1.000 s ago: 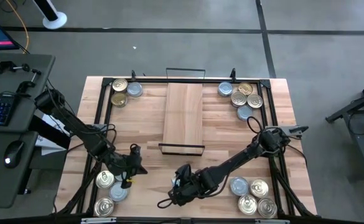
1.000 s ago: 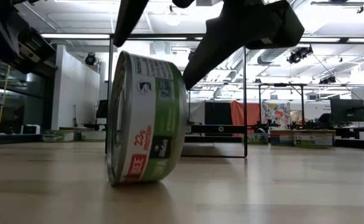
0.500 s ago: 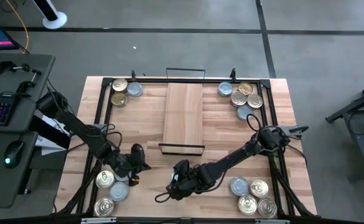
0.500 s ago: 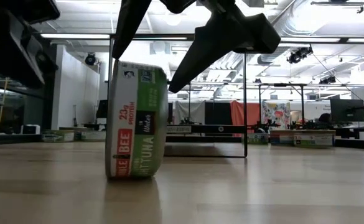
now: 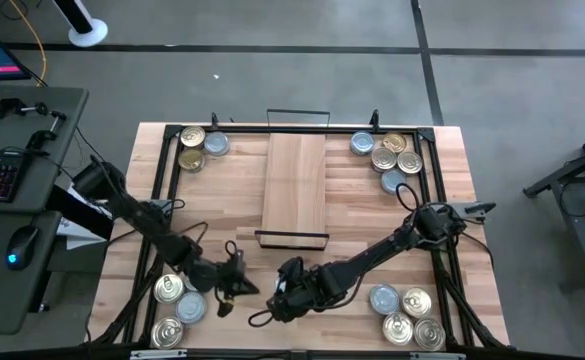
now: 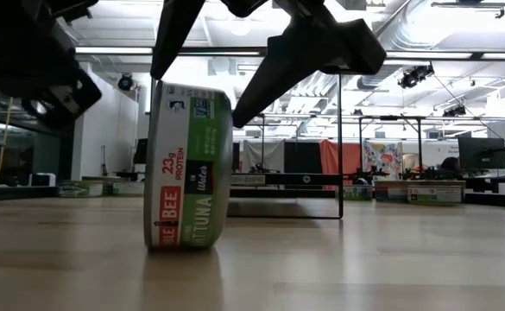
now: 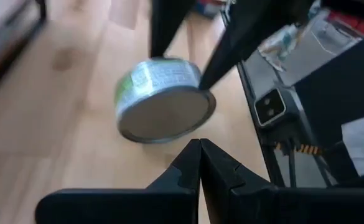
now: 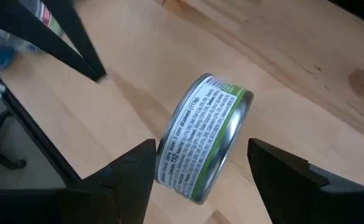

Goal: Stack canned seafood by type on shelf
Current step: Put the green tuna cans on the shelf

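Observation:
One tuna tin (image 6: 189, 164) with a green label stands on its rim on the tabletop, near the front edge and in front of the shelf (image 5: 295, 185). My right gripper (image 8: 201, 146) is open and comes down over it, one finger on each flat side (image 6: 176, 30). My left gripper (image 7: 200, 146) is shut and empty. It hovers low to the tin's left (image 5: 240, 284) and points at the tin's flat bottom (image 7: 163, 115). The shelf is a bare light-wood plank with black wire ends. My right gripper straddles the tin from above, slanting down, with the fingers across its two flat faces. The fingertips (image 6: 235, 117) come close to the tin's upper rim, but I cannot tell whether they touch it. The tin's lower rim (image 6: 183, 244) rests on the table.
Groups of gold-topped and silver-blue-topped tins lie flat in the four corners: far left (image 5: 197, 147), far right (image 5: 387, 155), near left (image 5: 177, 300), near right (image 5: 407, 315). A black wire frame (image 5: 162, 190) borders the table. Bare wood lies on both sides of the shelf.
My left gripper, still shut, has dropped and moved toward the table's right and near edge, closing on the tin. The tin, which leaned to one side a second ago, now stands upright on its rim and has rolled a little, showing a different part of its label.

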Action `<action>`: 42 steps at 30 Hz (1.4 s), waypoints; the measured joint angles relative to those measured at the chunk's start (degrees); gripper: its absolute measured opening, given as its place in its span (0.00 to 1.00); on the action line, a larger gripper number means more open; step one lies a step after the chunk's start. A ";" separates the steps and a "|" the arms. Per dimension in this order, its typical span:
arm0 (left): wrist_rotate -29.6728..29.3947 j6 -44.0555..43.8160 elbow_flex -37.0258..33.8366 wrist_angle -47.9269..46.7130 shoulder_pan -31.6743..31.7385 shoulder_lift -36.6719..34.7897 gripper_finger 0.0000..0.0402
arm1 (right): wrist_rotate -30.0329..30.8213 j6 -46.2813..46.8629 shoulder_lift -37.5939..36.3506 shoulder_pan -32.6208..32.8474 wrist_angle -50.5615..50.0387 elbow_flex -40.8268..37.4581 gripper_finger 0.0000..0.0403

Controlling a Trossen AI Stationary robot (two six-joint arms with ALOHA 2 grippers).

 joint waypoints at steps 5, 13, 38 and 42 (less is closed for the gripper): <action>0.29 -0.05 3.13 0.81 0.00 5.94 0.00 | -2.63 -0.62 0.00 0.00 0.05 0.00 0.61; 0.69 2.71 7.87 0.90 -0.04 10.04 0.00 | -3.63 1.80 0.00 0.02 -0.26 -0.02 0.61; 9.03 11.18 15.44 -20.73 0.71 5.09 0.00 | -4.90 -25.35 0.00 0.03 -0.46 -0.02 0.61; 7.85 10.06 15.44 -31.30 -1.04 -0.74 0.00 | -2.65 -26.93 0.00 -0.74 -1.17 -0.10 0.61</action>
